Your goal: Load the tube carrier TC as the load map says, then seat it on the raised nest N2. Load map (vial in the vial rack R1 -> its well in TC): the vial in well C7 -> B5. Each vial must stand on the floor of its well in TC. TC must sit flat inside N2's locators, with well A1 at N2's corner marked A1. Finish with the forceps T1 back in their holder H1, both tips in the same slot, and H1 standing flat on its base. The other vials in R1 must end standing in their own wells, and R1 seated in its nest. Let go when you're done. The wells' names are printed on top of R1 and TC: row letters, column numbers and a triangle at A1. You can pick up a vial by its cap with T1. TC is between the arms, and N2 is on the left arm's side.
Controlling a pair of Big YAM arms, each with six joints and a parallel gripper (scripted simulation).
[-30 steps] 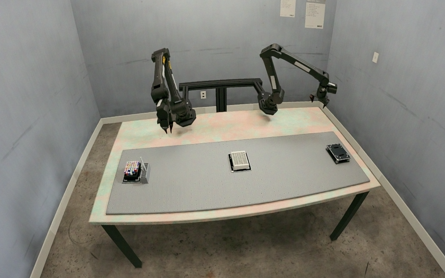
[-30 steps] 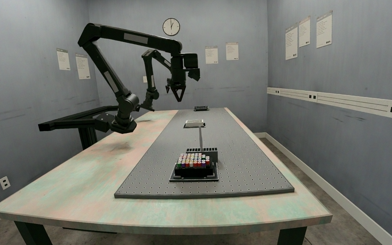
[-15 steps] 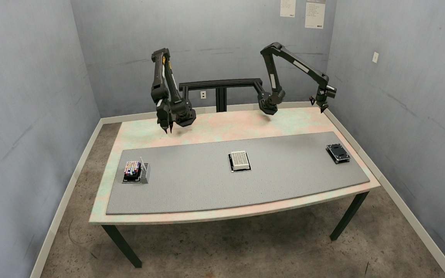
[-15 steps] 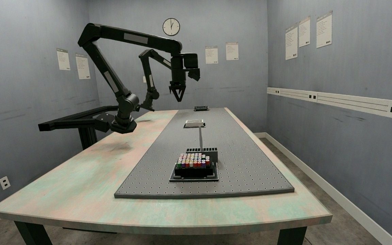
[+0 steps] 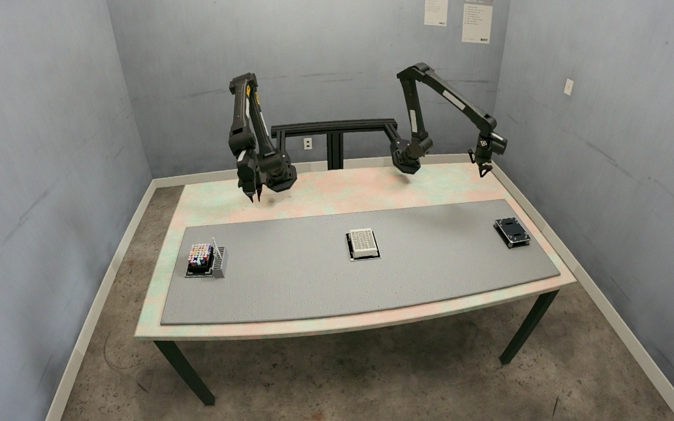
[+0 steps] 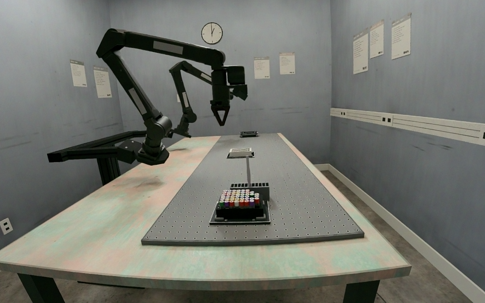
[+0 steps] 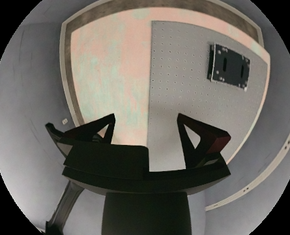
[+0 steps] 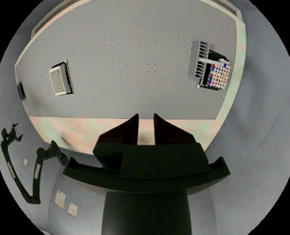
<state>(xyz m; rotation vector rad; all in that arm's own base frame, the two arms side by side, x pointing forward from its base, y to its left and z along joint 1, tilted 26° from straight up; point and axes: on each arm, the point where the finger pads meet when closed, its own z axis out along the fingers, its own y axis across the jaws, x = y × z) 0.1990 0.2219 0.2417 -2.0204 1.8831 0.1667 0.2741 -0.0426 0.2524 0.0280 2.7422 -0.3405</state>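
TC [image 5: 363,241] [image 6: 240,152] [image 8: 59,79] rests on its dark base at the middle of the pegboard [image 5: 286,293] [image 6: 293,211] [image 7: 171,65] [image 8: 118,81], seen right of centre in the top view, well apart from both grippers. The left gripper [image 5: 476,162] [image 7: 146,116] [image 8: 21,128] hangs above the table at the right of the top view, fingers wide apart and nothing between them. N2 [image 5: 512,230] [image 6: 249,133] [image 7: 231,66] [image 8: 21,91], with its dark top, lies below it in that frame and at upper right in the left wrist view. The right gripper [image 5: 255,200] [image 6: 221,124] [image 8: 146,117] hangs left of centre in the top view, its fingertips a narrow gap apart, holding nothing.

R1 [image 5: 199,268] [image 6: 238,213] [image 8: 206,78] stands at lower left of the top view, packed with coloured caps [image 5: 200,253] [image 6: 238,198] [image 8: 219,76]; the well names are too small to read. H1 [image 5: 220,266] [image 6: 265,192] [image 8: 194,62] stands just beside it, on the side toward TC. T1 [image 5: 216,247] [image 6: 248,171] [image 8: 210,61] sticks up from H1 and, in the right wrist view, crosses in front of R1's upper part, partly hiding it. Which slot its tips occupy cannot be told.
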